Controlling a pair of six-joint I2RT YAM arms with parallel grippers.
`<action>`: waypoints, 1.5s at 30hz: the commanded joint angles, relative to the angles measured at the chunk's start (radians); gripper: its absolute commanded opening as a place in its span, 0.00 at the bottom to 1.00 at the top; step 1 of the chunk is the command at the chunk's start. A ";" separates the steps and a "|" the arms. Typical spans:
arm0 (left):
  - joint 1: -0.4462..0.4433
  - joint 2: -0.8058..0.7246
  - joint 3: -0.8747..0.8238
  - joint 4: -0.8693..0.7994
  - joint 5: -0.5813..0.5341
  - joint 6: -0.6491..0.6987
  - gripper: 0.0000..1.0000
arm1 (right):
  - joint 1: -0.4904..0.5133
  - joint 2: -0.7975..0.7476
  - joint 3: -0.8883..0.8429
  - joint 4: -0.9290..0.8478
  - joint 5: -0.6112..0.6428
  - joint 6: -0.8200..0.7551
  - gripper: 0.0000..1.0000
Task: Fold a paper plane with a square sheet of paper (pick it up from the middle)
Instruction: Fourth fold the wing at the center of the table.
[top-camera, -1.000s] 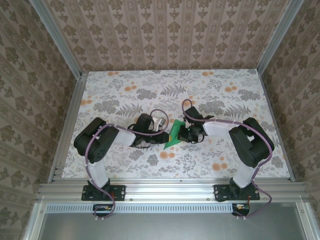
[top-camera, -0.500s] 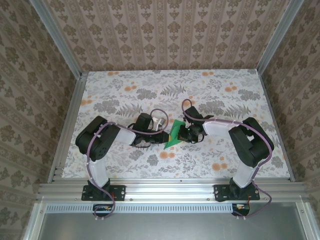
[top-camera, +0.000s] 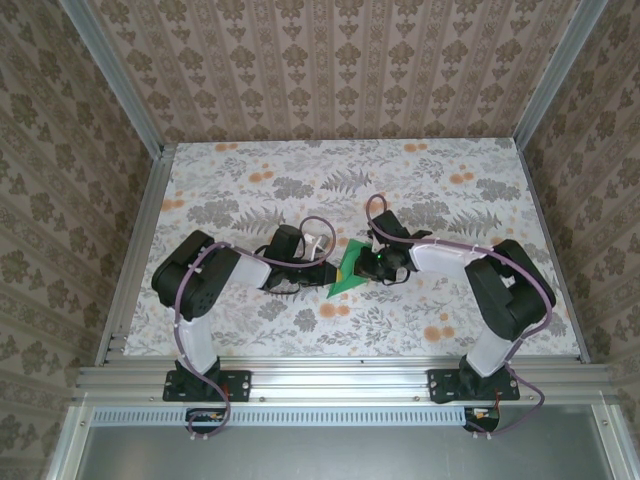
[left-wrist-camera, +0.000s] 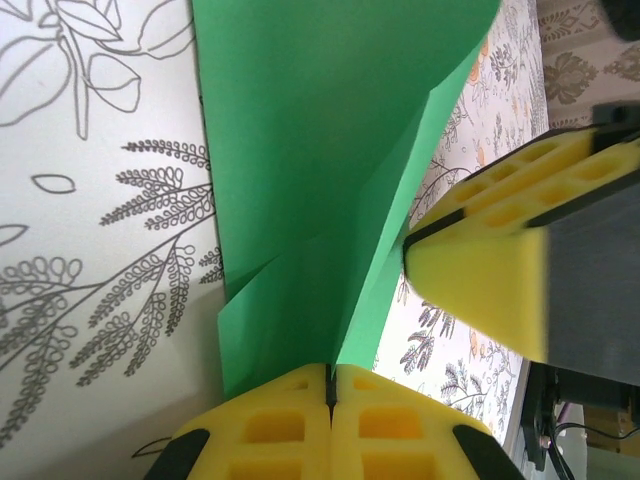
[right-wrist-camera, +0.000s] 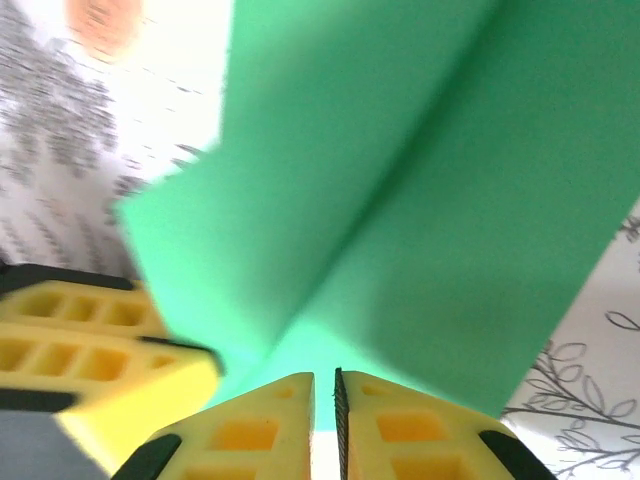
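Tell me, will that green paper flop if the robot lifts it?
Probably floppy: the green paper curves upward from the left pincer, which is shut on it. It is likely very light, since it looks like one thin sheet. Its folds may stiffen it a little, so it could keep some shape.

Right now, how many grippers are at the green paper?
2: the left gripper is shut on one edge of the green paper; the right gripper is at the opposite side, grip unclear.
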 joint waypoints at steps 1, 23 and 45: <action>0.011 0.032 0.017 -0.040 0.011 -0.007 0.00 | -0.005 -0.035 -0.014 0.101 -0.042 0.045 0.16; 0.025 0.037 0.061 -0.109 0.027 -0.011 0.13 | -0.008 0.130 0.052 0.133 -0.024 0.074 0.10; 0.017 -0.048 0.054 -0.279 0.052 0.120 0.23 | -0.010 0.136 0.068 0.116 -0.030 0.075 0.11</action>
